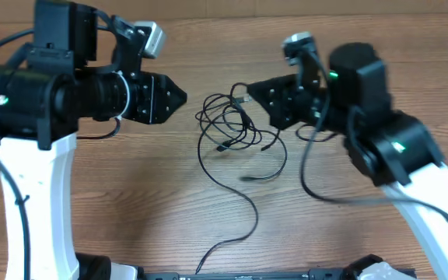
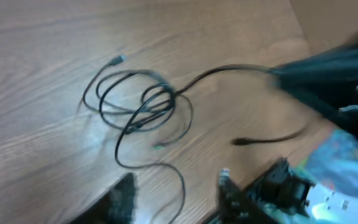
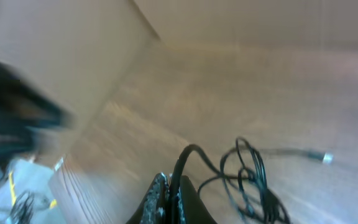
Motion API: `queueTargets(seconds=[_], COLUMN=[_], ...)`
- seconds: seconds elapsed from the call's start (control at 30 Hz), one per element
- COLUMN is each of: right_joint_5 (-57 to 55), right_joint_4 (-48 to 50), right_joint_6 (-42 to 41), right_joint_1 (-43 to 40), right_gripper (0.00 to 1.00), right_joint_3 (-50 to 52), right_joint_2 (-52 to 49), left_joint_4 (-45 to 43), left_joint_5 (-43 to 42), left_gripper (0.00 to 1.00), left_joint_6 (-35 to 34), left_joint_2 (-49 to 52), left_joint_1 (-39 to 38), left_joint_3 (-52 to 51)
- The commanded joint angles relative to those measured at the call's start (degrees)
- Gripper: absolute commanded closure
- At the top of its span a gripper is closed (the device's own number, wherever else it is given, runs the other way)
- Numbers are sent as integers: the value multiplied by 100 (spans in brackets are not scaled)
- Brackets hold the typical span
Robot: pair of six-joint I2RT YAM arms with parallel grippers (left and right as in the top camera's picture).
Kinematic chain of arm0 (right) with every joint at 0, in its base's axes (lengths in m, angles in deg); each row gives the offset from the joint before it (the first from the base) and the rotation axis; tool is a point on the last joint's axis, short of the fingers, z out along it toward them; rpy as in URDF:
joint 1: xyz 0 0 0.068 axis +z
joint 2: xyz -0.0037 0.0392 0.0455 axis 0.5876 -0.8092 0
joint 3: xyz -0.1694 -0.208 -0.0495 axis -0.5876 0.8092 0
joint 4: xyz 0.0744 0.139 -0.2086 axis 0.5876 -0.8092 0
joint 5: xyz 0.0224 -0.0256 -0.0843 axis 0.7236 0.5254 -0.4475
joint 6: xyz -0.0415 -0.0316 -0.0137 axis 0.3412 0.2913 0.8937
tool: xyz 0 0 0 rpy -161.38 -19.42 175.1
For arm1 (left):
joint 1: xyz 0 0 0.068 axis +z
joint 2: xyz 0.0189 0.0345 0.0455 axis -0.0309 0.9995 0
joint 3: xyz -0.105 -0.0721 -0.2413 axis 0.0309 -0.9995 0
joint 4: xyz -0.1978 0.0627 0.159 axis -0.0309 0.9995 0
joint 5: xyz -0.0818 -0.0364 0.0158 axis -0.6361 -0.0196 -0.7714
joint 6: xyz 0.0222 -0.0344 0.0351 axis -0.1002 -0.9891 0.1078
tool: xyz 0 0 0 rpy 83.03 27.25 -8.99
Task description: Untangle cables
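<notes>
Where the overhead camera looks down, the left arm (image 1: 45, 97) lies level over the left side of the counter (image 1: 131, 187), its wrist turned so the left pincer (image 1: 182, 97) points right. The cables (image 1: 228, 132) lie in a loose tangle ahead of its tips, near them but apart. The right arm (image 1: 379, 140) reaches in from the other side, bent down and leftward, and the right pincer (image 1: 249, 88) meets the tangle's upper right edge. So the tangle sits between the two pincers, with one long strand trailing away toward the counter's near edge.

In the left wrist view, the left pincer (image 2: 176, 182) hangs above the counter (image 2: 42, 37) with its fingers spread and nothing gripped. The cables (image 2: 135, 106) lie flat ahead of it, and one strand runs back under the gap. A small plug (image 2: 118, 60) sticks out beyond the loops. Another strand rises to the right into the blurred right arm (image 2: 334, 74).

In the right wrist view, the right pincer (image 3: 168, 190) is pressed together on a strand of the cables (image 3: 253, 180), which arches up out of the tips and falls to the loops just ahead and to the right. A plug (image 3: 321, 158) lies beyond them.
</notes>
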Motion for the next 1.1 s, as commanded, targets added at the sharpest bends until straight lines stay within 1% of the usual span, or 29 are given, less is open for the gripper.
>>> queueTargets(seconds=[0.0,0.1,0.2,0.37,0.43,0.63,0.73,1.07], right_joint_5=[-219,-216,-127,131,286,660,914,1040], right_joint_4=[52,4,-50,-68,-48,35,90,168], right_joint_6=[-59,-157,-190,-190,-229,-728,-960,-1150], right_joint_1=[-4,-4,-2,-2,-2,-2,-2,-4], right_gripper=[96,96,96,96,96,96,96,96], right_joint_3=[-245,-245,-245,-245,-251,-271,-271,-271], right_joint_2=[400,533,544,540,540,546,546,706], left_joint_4=[-92,-317,-516,-802,-890,-1165,-1263,-1283], left_joint_5=[-271,-407,-660,-638,-476,439,721,1676], left_gripper=[48,45,44,44,45,47,48,50], left_joint_6=[216,210,111,-33,-22,-24,-20,20], left_joint_2=[15,15,15,15,15,15,26,28], left_joint_1=[-142,-337,-516,-866,-984,-1314,-1451,-1521], left_joint_3=[-525,-1062,-1429,-1705,-1733,-1759,-1775,-1860])
